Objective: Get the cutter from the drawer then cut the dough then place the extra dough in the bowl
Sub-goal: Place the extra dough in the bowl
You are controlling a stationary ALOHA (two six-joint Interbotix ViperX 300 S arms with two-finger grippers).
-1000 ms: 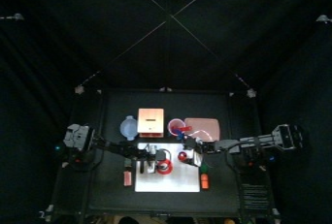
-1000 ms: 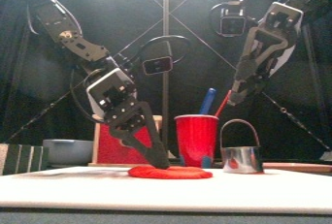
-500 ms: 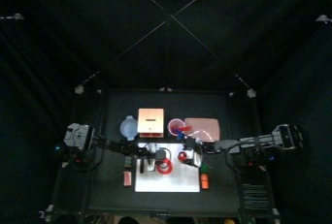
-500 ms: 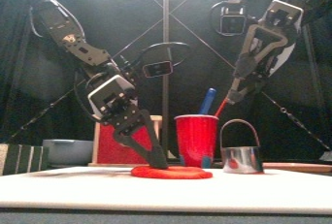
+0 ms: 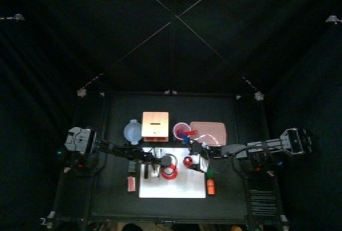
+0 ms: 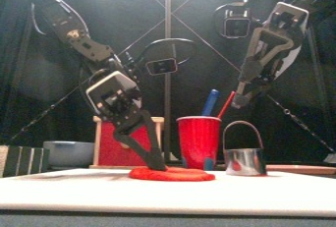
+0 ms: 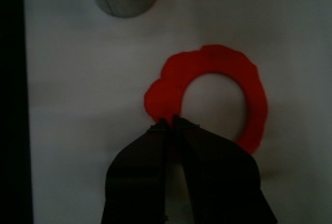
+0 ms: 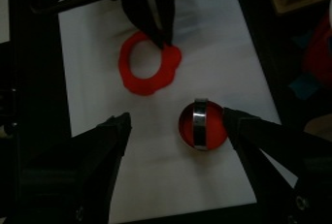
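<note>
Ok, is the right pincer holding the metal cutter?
No, the right pincer hangs open above the cutter, which stands by itself on the white board.

A small black bench (image 5: 114, 110) is enclosed by black curtains. The far side is filled by a back curtain (image 5: 171, 25), and side curtains (image 5: 38, 85) are hung at left and right, all left in darkness.

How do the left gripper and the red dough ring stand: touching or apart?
Touching. The left wrist view shows the left gripper, jaws shut, pinching the edge of the dough ring with no gap.
</note>
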